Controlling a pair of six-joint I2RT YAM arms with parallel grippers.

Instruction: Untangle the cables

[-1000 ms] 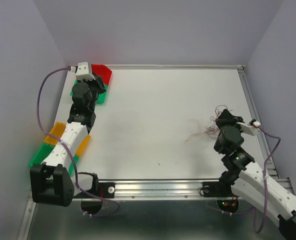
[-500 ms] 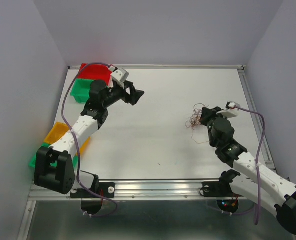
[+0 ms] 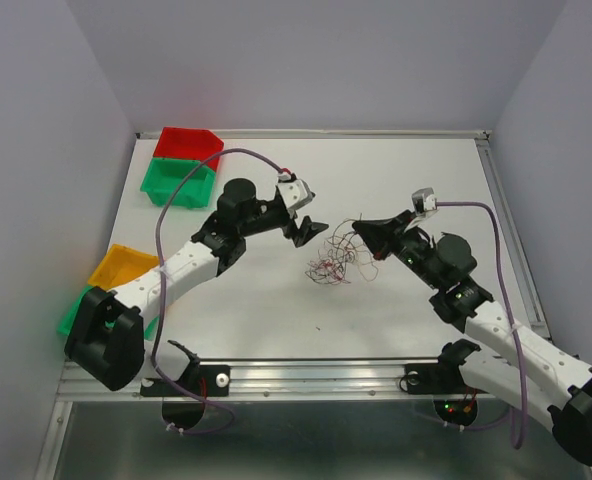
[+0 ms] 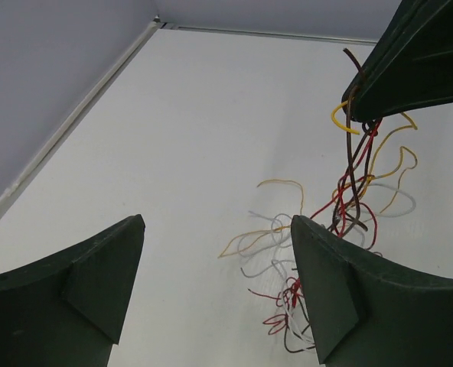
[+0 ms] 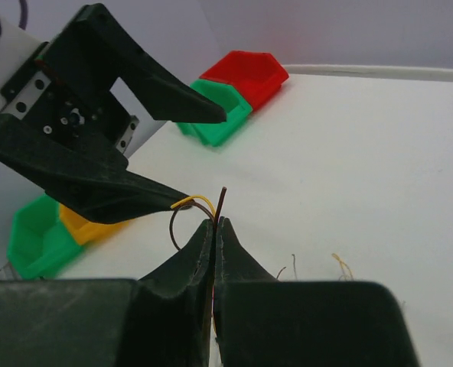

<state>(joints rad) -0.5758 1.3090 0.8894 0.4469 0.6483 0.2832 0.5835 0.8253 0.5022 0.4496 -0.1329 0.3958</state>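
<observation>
My right gripper [image 3: 359, 227] is pinched shut on the top of the cables [image 3: 333, 256]. A few brown, yellow and red strands are caught between its tips. The rest of the bunch hangs from there, and its lower loops seem to rest on the table [image 3: 406, 175]. Seen from the red bin [image 3: 188, 146], the bunch is well away, out toward the middle of the table. My left gripper [image 3: 311, 230] is spread wide and holds nothing. It sits between the red bin and the bunch, just beside the hanging strands, with its fingers turned toward them.

The main risk, as I judge it, is closing my left fingers on the thick of the bunch. If I catch several strands at once and pull toward the red bin, I expect the knot to tighten, not loosen.

The wires are so thin that my left fingers could also close on nothing, or on a loop that slides out as soon as I draw back.

My right grip covers only the strand ends. A sharp tug could pull them free, and the whole bunch would drop.

My two grippers are close together, so reaching too high on the side away from the red bin could knock one against the other.
</observation>
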